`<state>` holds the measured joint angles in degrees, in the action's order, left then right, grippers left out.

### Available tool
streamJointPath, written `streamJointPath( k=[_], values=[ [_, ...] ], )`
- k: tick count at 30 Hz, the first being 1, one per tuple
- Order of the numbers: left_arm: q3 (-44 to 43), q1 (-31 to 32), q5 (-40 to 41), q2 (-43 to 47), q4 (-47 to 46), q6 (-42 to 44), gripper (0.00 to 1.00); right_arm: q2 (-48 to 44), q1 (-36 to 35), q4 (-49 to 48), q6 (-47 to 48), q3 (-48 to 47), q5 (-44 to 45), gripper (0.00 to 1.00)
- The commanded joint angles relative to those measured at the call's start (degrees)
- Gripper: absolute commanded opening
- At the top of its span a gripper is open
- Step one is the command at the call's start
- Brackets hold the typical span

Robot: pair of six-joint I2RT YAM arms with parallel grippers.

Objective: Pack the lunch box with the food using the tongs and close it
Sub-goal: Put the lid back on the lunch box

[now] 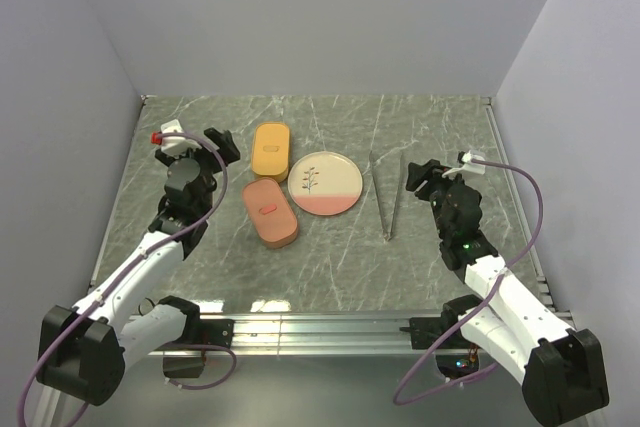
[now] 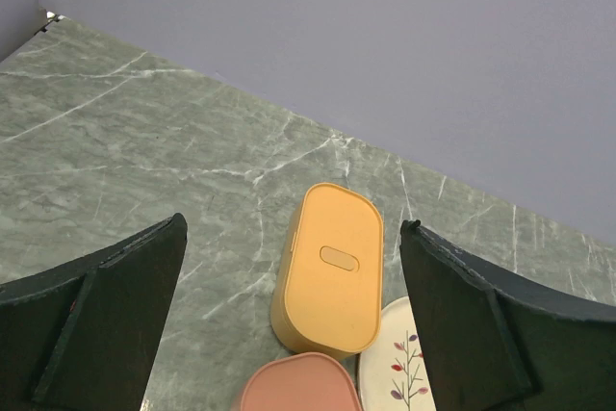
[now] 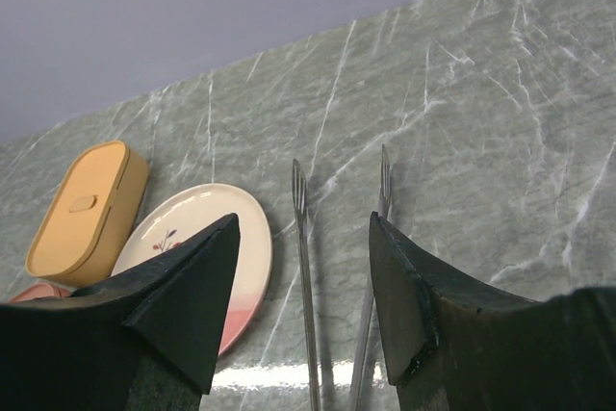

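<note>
Right gripper (image 3: 303, 228), jaws apart and empty, with the tongs (image 3: 305, 276) lying just ahead

The left arm (image 1: 140, 267) reaches from the lower left of the frame up to the middle left. The left gripper (image 1: 222, 145) has its jaws wide apart and grips nothing. The right arm (image 1: 505, 297) reaches up from the lower right. The right gripper (image 1: 418, 177) points to the top, jaws apart too, gripping nothing.
</note>
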<state>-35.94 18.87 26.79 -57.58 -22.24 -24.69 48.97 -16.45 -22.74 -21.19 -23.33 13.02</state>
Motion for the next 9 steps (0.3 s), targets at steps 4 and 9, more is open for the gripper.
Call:
streamJointPath(
  k=[4,9],
  values=[
    [0.17,0.20,0.02,1.42,-2.72,0.61,0.99,-0.37,0.63,-2.31,-0.43,-0.49,0.61,0.64],
    [0.26,0.20,-0.15,0.72,-3.60,0.78,0.99,-0.19,0.80,-2.48,-0.52,-0.31,0.61,0.63]
  ],
)
